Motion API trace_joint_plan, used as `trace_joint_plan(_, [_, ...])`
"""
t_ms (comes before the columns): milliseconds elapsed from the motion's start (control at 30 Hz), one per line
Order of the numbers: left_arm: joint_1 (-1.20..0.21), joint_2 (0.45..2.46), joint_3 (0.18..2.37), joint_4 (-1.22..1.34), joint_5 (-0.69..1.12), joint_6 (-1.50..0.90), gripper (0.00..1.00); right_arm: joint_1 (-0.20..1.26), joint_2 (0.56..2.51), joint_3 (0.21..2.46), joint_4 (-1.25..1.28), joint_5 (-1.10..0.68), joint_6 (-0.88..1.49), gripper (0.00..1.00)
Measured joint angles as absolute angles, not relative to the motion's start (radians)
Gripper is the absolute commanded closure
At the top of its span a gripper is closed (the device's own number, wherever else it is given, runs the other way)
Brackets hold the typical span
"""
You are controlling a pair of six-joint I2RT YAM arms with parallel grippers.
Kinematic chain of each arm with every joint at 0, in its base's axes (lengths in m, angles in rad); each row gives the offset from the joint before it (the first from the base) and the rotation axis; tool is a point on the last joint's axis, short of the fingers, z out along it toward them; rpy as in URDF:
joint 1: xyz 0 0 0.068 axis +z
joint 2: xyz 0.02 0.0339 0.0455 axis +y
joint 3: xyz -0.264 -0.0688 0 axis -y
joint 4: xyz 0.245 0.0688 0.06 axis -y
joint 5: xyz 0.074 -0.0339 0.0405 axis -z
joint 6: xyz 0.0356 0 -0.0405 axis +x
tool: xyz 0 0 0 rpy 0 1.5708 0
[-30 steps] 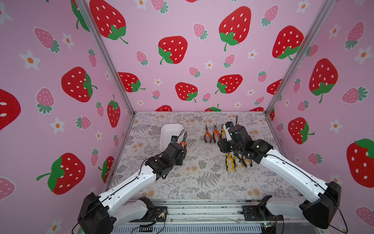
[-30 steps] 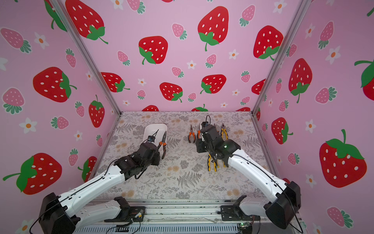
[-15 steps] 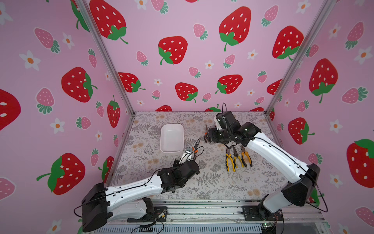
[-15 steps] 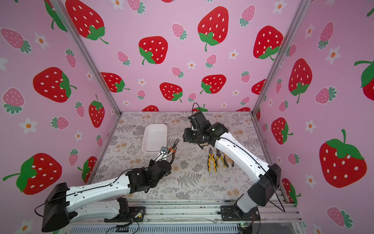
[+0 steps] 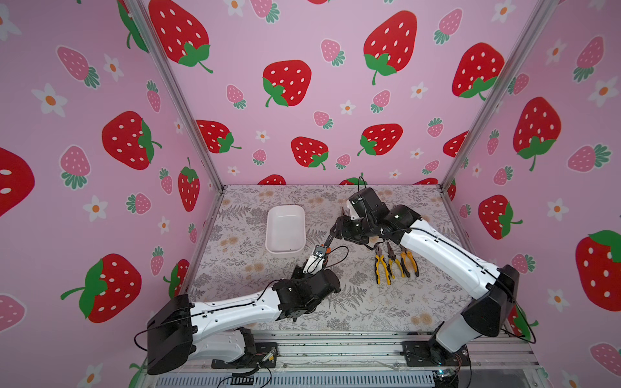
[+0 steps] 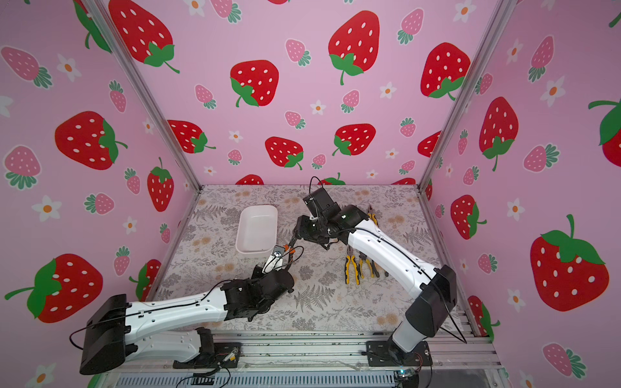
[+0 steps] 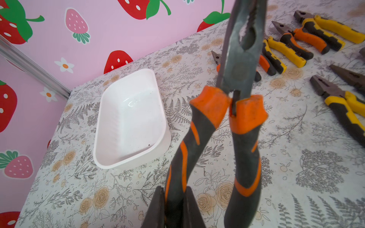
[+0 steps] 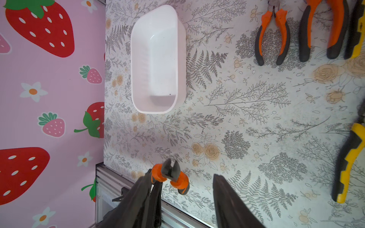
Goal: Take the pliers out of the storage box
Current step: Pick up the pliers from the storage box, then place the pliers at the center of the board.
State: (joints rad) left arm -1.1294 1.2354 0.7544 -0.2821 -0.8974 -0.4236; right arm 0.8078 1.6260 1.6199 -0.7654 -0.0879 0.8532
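Nearest, the left pincer (image 7: pixel 174 199) was clamped shut on one black-and-orange handle of the raised pliers (image 7: pixel 240 67). It held the tool clear above the table (image 5: pixel 369 302), with its dark nose pointing away toward the right arm. Just beyond, the right pincer (image 8: pixel 182 176) stood open around that nose. The tip lay close against one finger (image 8: pixel 138 197), while the other finger (image 8: pixel 227 197) was well apart from it. Whether the nearer finger actually touched the metal could not be told.

To the right of that meeting point, in both top views, a row of three pliers (image 5: pixel 380 260) lay flat on the table. Their handles pointed toward the front edge, with yellow showing on the grips.

A little farther back and to the left stood the storage box (image 5: pixel 284 250), white and upright, its long side running front to back. It sat apart from both pincers and from every tool.

Farthest, toward the back wall, the far pliers (image 7: pixel 286 53) lay side by side on the table, some yellow-and-black and some orange-and-black. The right arm largely hid them in the top views.
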Motion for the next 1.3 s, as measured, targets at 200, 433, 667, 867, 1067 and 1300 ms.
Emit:
trace_joint_plan(200, [-1.132, 1.235, 0.754, -0.258, -0.897, -0.42, 1.0, 0.821, 1.665, 1.62, -0.743, -0.121, 0.861, 0.45])
trace_joint_plan(433, [-1.132, 1.235, 0.754, -0.258, -0.897, -0.42, 1.0, 0.834, 1.672, 1.614, -0.73, -0.138, 0.871, 0.59])
trace_joint_plan(667, [-1.132, 1.235, 0.754, -0.258, -0.897, -0.42, 1.0, 0.852, 1.673, 1.591, -0.72, -0.142, 0.877, 0.65])
trace_joint_plan(867, [-1.132, 1.235, 0.754, -0.268, -0.892, -0.421, 1.0, 0.855, 1.673, 1.563, -0.693, -0.142, 0.896, 0.75])
trace_joint_plan(1067, [-1.131, 1.236, 0.754, -0.271, -0.89, -0.427, 1.0, 0.854, 1.673, 1.554, -0.679, -0.138, 0.923, 1.0])
trace_joint_plan(1300, [-1.133, 1.228, 0.754, -0.251, -0.867, -0.43, 0.57, 0.858, 1.67, 1.563, -0.722, -0.056, 0.883, 1.0])
